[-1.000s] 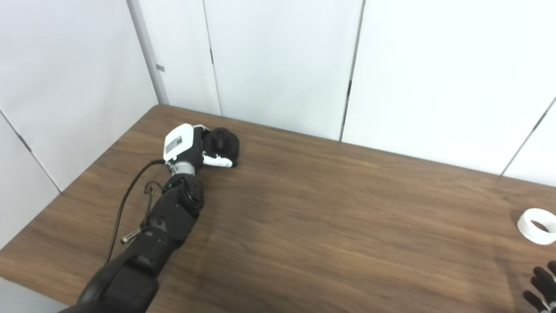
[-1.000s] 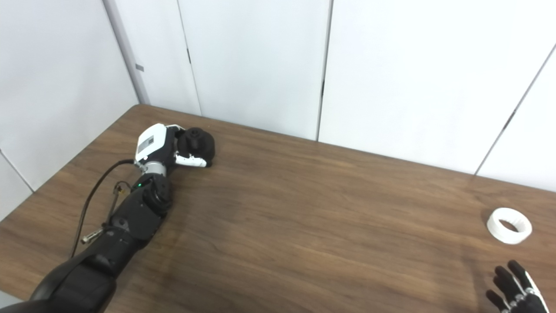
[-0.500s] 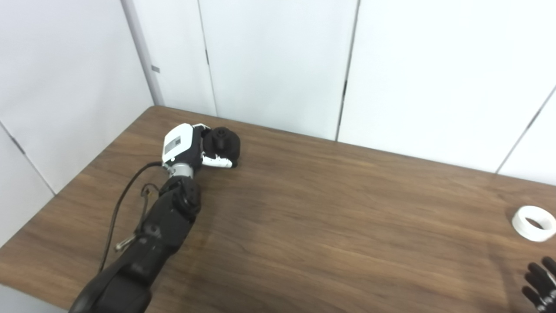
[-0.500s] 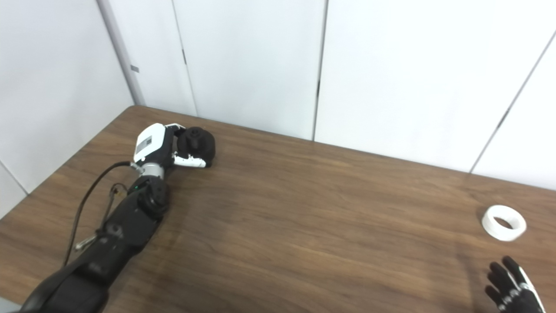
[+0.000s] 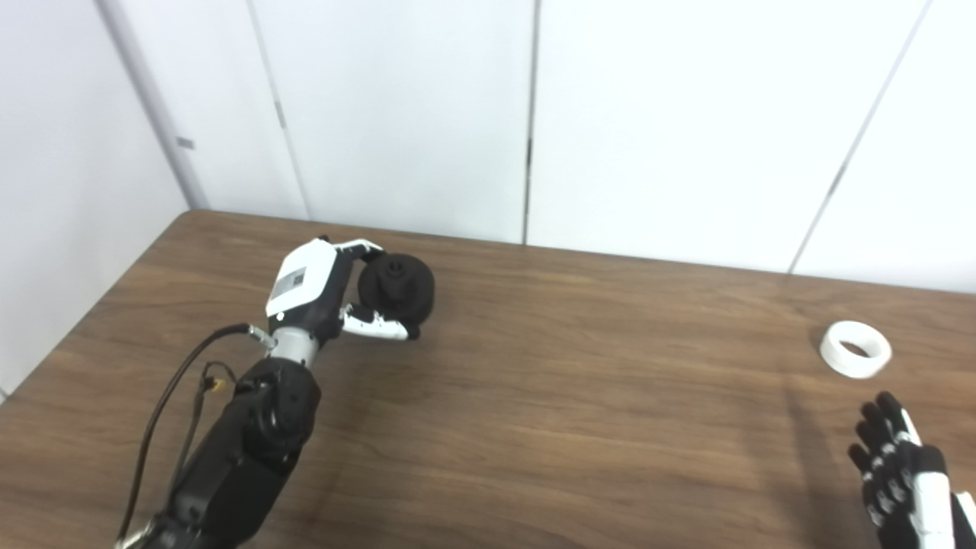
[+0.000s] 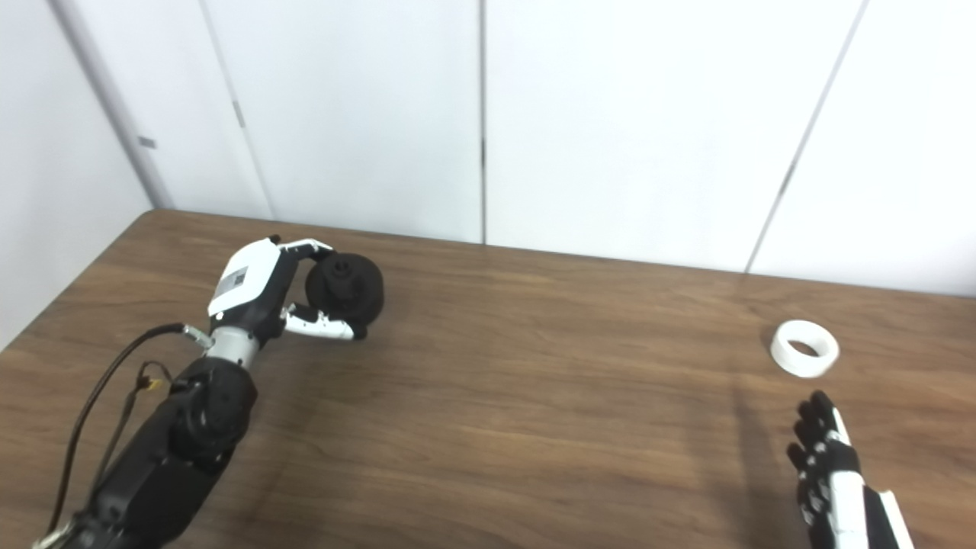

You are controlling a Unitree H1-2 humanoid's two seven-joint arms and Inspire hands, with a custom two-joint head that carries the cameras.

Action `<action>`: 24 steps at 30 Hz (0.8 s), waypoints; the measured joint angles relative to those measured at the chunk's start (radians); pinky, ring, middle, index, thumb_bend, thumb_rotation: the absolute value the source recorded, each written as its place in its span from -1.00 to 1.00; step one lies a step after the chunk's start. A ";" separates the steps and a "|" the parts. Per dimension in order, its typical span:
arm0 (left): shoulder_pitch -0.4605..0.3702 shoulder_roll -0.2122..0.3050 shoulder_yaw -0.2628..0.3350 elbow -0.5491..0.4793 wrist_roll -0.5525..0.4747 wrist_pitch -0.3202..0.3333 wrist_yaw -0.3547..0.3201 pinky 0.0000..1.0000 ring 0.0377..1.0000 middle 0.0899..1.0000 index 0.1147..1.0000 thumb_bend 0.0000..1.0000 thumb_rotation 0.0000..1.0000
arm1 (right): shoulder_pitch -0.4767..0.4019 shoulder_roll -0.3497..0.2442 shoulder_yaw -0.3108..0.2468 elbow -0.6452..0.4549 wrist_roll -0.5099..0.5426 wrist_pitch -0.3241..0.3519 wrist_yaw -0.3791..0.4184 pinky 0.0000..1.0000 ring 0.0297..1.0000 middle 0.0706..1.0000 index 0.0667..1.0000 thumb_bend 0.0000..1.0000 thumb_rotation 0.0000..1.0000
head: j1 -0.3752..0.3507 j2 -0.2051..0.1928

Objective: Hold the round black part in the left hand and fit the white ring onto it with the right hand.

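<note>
- My left hand is wrapped round the round black part; thumb under, fingers over the top; grip looks set w/ the hub facing out so a ring can slide on
- My right hand holds nothing, fingers spread & pointing up-table; white ring lies flat just beyond my fingertips, apart from them
- Btwn my hands: bare table, wide room to bring both together; ring sits near the right edge, so I'd reach w/ care

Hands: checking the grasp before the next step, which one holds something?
The left hand, closed on the round black part; the right hand is open, empty.
</note>
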 measured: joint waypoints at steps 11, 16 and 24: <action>0.137 -0.071 -0.125 -0.202 0.085 -0.063 -0.145 1.00 0.70 0.45 -0.17 0.05 -0.89 | -0.007 0.002 0.055 0.000 -0.005 0.011 -0.046 0.91 0.97 0.91 0.97 0.04 1.00 | -0.081 0.048; 0.178 -0.100 -0.163 -0.227 0.117 -0.128 -0.167 1.00 0.70 0.46 -0.17 0.05 -0.88 | -0.011 0.003 0.078 -0.003 -0.007 0.022 -0.068 0.90 0.93 0.87 0.94 0.07 1.00 | -0.134 0.081; 0.250 -0.146 -0.204 -0.251 0.120 -0.187 -0.216 1.00 0.68 0.46 -0.17 0.05 -0.89 | -0.016 0.004 0.103 -0.014 -0.033 0.045 -0.102 0.96 0.95 0.85 0.90 0.24 0.99 | -0.181 0.123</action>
